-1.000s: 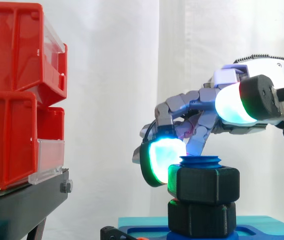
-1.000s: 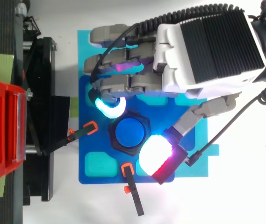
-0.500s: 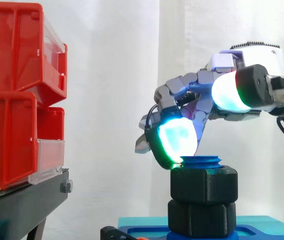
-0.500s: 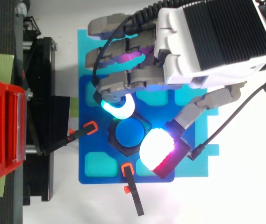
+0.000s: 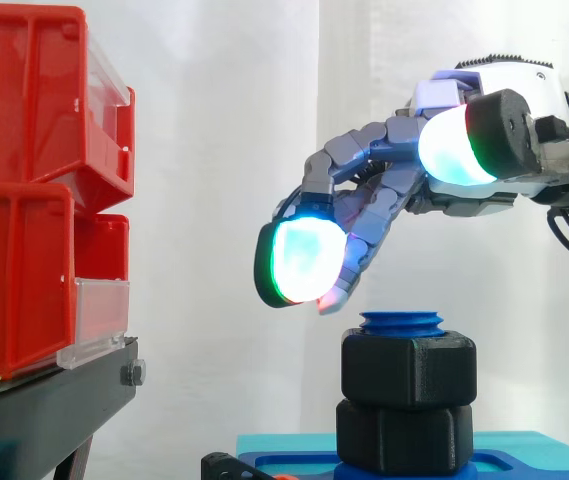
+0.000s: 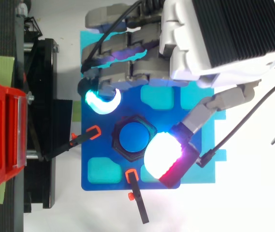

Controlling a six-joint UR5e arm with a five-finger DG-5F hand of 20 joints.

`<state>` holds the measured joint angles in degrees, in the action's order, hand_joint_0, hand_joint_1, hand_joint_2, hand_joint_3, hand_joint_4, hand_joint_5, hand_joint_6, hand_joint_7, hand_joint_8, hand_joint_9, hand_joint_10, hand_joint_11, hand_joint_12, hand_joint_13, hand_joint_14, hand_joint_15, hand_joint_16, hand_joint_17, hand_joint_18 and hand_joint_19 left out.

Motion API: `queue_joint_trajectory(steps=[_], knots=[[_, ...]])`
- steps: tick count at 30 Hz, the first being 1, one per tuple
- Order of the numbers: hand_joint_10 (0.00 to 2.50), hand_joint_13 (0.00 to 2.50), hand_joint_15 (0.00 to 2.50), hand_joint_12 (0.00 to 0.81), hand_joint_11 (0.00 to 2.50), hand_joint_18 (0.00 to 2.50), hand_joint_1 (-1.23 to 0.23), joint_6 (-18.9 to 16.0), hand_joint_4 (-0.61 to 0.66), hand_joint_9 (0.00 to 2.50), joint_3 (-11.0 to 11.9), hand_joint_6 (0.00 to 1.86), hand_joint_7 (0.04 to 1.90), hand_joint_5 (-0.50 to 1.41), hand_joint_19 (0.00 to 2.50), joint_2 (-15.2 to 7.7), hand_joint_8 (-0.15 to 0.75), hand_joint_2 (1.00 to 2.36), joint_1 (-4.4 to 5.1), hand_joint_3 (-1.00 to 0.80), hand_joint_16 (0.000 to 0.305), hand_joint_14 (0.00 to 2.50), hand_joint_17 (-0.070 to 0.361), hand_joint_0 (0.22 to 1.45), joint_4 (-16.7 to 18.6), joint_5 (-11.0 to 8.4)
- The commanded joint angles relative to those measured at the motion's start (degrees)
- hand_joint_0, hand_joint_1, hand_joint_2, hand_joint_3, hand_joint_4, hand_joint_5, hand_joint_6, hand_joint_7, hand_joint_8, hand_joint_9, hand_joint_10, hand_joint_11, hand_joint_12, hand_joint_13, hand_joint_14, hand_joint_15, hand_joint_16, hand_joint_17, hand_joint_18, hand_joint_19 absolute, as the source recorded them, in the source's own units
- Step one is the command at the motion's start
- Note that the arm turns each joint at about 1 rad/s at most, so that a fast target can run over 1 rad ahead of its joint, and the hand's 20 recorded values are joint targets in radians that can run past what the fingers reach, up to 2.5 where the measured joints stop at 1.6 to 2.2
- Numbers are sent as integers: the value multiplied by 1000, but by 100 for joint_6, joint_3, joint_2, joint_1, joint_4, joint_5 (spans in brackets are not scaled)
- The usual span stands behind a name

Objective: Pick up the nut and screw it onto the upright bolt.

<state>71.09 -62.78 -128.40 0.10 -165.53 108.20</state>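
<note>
Red bins (image 5: 24, 190): stacked at the far left on the black stand (image 5: 49, 400), well apart from the work and playing no part in this step.

Clamps (image 6: 86, 136): two small black arms with orange tips lie on the blue plate (image 6: 98, 183). One is left of the nut and the other in front of it, and both are close to it.

Fingertip pad (image 5: 304, 262): glows cyan-white in the air, left of the bolt and above the level of the nut, touching nothing.

Nut (image 5: 409, 368): the black hexagon is on the bolt, level, and appears to rest on a second black hexagon (image 5: 404, 435) just below it. From above it rings the blue bolt top squarely.

Bolt (image 5: 401, 322): upright on the plate, with a short blue threaded end standing proud above the nut.

Hand (image 5: 394, 190): reaches in from the right and hovers above the nut, fingers loosely spread and holding nothing. From above, its thumb pad (image 6: 162, 157) sits just right of the nut.

Done: judging by where the nut sits, it is picked up, started on the thread and run well down.

Left: probably little. It may need a final tightening turn, but the views cannot show whether the nut is snug. Otherwise the hand only has to clear away.
</note>
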Motion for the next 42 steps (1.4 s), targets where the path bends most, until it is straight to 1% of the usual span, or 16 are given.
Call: queue_joint_trajectory(steps=[1, 5, 9, 12, 14, 15, 18, 20, 22, 25, 36, 42], knots=[[0, 404, 0, 276, 0, 76, -252, 28, 251, 840, 2, 503, 761, -119, 0, -1, 255, 1000, 87, -500, 30, 0, 67, 491, 73, -124], [0, 387, 0, 280, 0, 62, -249, 28, 250, 815, 2, 502, 741, -124, 0, -1, 255, 1000, 148, -500, 30, 0, 68, 490, 56, -256], [0, 383, 0, 282, 0, 56, -247, 28, 256, 811, 2, 502, 741, -124, 0, -1, 256, 1000, 210, -500, 30, 0, 68, 490, 56, -265], [0, 383, 0, 283, 0, 55, -246, 28, 258, 808, 2, 502, 743, -124, 0, -1, 255, 1000, 236, -500, 30, 0, 68, 490, 56, -273], [0, 382, 0, 284, 0, 53, -246, 28, 258, 806, -7, 502, 744, -123, 0, -1, 256, 1000, 236, -500, 30, 0, 69, 490, 56, -291], [0, 381, 0, 283, 0, 54, -246, 19, 256, 806, -130, 502, 742, -123, 0, -1, 256, 1000, 271, -500, 31, 0, 69, 490, 91, -335], [0, 381, 0, 284, 0, 52, -245, 19, 262, 804, -235, 503, 747, -123, 0, -1, 257, 1000, 289, -500, 31, 0, 69, 489, 161, -361], [0, 381, 0, 284, 0, 51, -245, 10, 261, 806, -288, 502, 756, -123, 0, -1, 259, 1000, 306, -500, 31, 0, 69, 489, 284, -396], [0, 381, 0, 284, 0, 51, -244, 1, 261, 805, -297, 503, 764, -122, 0, -1, 260, 1000, 306, -500, 31, 0, 69, 490, 346, -396], [0, 383, 0, 284, 0, 51, -244, 1, 267, 811, -297, 503, 777, -119, 0, -1, 260, 1000, 306, -500, 31, 0, 69, 489, 346, -405], [0, 412, 0, 280, 0, 65, -248, 1, 287, 834, -305, 503, 923, -95, 0, -1, 272, 1000, 306, -500, 29, 0, 66, 496, 223, -405], [0, 448, 0, 265, 0, 94, -260, 1, 290, 854, -305, 504, 947, -89, 0, -1, 277, 1000, 306, -500, 27, 0, 60, 502, 144, -388]])
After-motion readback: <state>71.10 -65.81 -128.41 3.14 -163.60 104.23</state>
